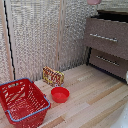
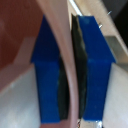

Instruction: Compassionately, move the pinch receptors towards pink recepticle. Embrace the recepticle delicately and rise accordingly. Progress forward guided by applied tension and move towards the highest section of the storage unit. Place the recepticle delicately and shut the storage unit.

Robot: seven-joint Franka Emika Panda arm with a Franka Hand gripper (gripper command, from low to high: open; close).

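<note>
- pale pink fills the middle of my wrist view: the thin wall of the pink cup [image 2: 70, 60] runs between my two blue fingers [image 2: 50, 75], and my gripper [image 2: 71, 70] is clamped on it, one pad on each side of the wall.
- the dark pads on the inner faces of the fingers press right against that wall; no gap shows on either side.
- a reddish-brown blur lies beside the cup in the wrist view; i cannot tell what it is.
- in the exterior view only a sliver of the pink cup [image 1: 93, 2] shows at the top edge, above the dark brown chest of drawers [image 1: 107, 45] on the exterior view's right; white parts of my arm show at that picture's right edge.
- the top drawer [image 1: 106, 36] stands pulled out, its front further forward than the lower drawer [image 1: 108, 61]; both carry long silver bar handles.
- on the pale wooden floor [image 1: 90, 95] a red bowl [image 1: 60, 94] sits near a yellow-and-red box [image 1: 53, 76] standing just behind it.
- a red plastic basket [image 1: 22, 101] with a blue rim sits at the exterior view's lower left, well apart from the chest.
- a pale woven screen [image 1: 40, 35] stands behind it all.
</note>
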